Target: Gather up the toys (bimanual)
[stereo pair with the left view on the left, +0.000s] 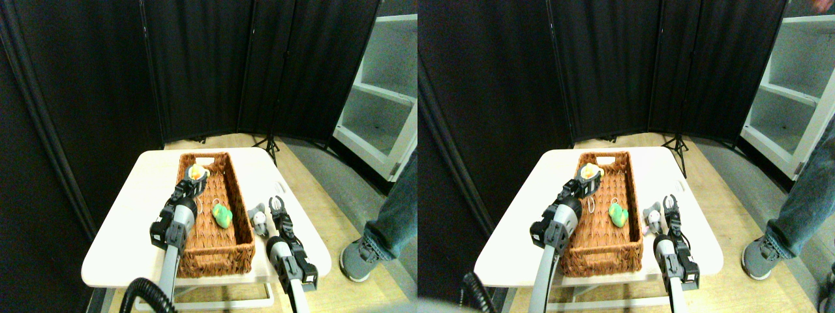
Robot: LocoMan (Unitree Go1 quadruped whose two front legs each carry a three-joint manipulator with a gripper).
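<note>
Green toy [222,215], grey toy [259,219], brown basket [212,251].

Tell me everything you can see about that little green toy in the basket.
The green toy is a small, soft-looking figure, bright green with a yellowish patch at its far end and a thin loop of cord beside it. It lies on its side on the woven floor of the brown wicker basket, near the middle, towards the right wall. No pincer touches it. Its finer features are too small to make out.
</note>
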